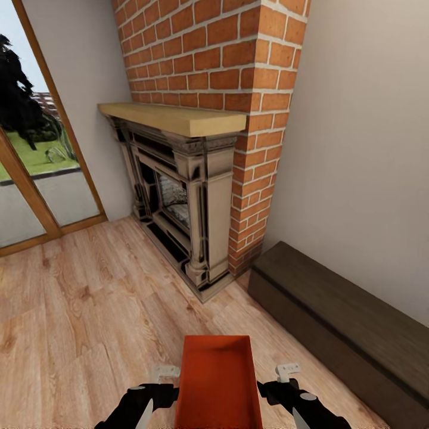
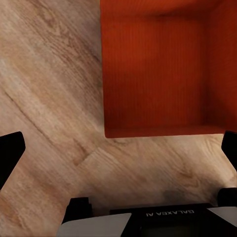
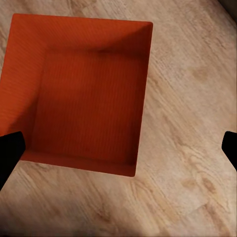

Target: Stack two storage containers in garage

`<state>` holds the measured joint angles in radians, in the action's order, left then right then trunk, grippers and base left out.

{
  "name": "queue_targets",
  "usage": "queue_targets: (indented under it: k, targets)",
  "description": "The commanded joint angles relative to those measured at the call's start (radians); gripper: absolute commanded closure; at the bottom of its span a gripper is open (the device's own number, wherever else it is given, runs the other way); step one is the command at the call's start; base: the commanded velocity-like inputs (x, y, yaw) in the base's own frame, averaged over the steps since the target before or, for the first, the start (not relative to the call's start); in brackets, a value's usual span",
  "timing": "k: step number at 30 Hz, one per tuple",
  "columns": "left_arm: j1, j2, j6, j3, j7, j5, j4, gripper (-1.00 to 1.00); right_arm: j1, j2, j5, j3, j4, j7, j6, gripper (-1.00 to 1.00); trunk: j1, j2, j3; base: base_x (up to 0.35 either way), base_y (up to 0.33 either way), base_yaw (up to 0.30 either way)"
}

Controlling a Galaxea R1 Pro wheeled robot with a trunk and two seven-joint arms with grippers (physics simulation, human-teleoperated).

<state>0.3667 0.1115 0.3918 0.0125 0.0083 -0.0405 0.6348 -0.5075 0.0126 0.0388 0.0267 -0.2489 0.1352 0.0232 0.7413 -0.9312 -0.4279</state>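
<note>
One orange-red open-top storage container (image 1: 219,381) is low in the head view, directly in front of me on the living room's light wood planks. It is empty, as its inside (image 2: 158,74) (image 3: 84,94) shows from above in both wrist views. My left gripper (image 2: 118,148) hovers open over the planks beside one container wall, its dark fingertips (image 2: 10,153) spread wide. My right gripper (image 3: 119,148) is open too, above the container's other side, with nothing between its fingers. In the head view the two arms (image 1: 146,399) (image 1: 292,396) flank the container. The garage is out of view.
A brick fireplace (image 1: 190,202) with a wooden mantel (image 1: 179,118) stands ahead. A long dark low cabinet (image 1: 345,322) runs along the white wall at the right. A wood-framed glass door (image 1: 36,179) is at the left. Open plank floor (image 1: 89,310) lies left of the container.
</note>
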Motion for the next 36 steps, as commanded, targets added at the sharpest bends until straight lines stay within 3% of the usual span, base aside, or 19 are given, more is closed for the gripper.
queue_targets:
  k: [1, 18, 36]
  targets:
    - [0.000, 0.001, 0.005, 0.001, 0.001, -0.004, 0.002, -1.00, -0.001, 0.000, 0.004, 0.002, 0.000, 0.000, 0.003, -1.00, 0.000, -0.001, -0.003, 0.000, 0.000, 0.000]
    - [0.000, 0.001, 0.005, 0.001, 0.001, -0.004, 0.002, -1.00, -0.001, 0.000, 0.004, 0.002, 0.000, 0.000, 0.001, -1.00, 0.000, -0.001, -0.030, 0.000, 0.000, 0.003]
    - [0.000, 0.002, 0.005, 0.001, 0.001, -0.004, 0.002, -1.00, 0.000, 0.000, 0.004, 0.002, 0.000, 0.001, 0.001, -1.00, 0.000, -0.001, -0.059, 0.000, 0.000, 0.091]
